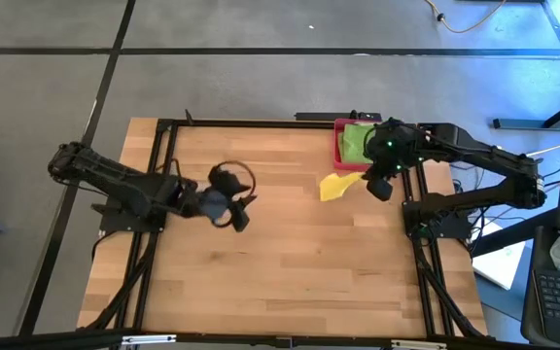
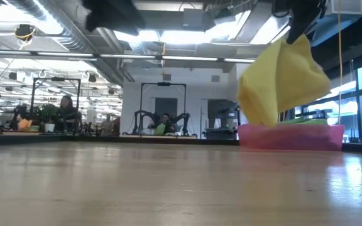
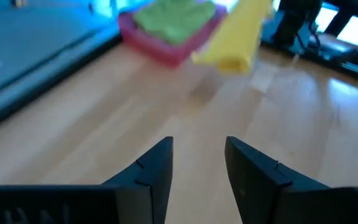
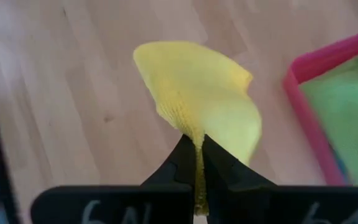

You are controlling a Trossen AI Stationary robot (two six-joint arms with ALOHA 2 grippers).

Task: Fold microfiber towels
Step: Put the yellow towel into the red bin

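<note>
High view: right gripper (image 1: pixel 378 185) clamps a yellow towel (image 1: pixel 338 186), dangling clear of the table (image 1: pixel 290 272).
Left gripper (image 1: pixel 233 209) hovers mid-table, fingers parted, empty; green towel (image 1: pixel 356 143) lies in the pink tray (image 1: pixel 339 148).

1. From the low view, you cannot see the right hand (image 2: pixel 297 25) whole: the picture's top edge cuts it off above the yellow towel (image 2: pixel 281 78).
2. The yellow towel hides part of the pink-red tray (image 2: pixel 319 137) behind it there.
3. In the tray you see a green towel (image 1: pixel 356 143) and a bit of something blue at its edge; anything else beneath the towel is covered.
4. The people (image 2: pixel 65 113) beyond the counter (image 2: pixel 168 182) are too small and blurred for you to tell more.
</note>
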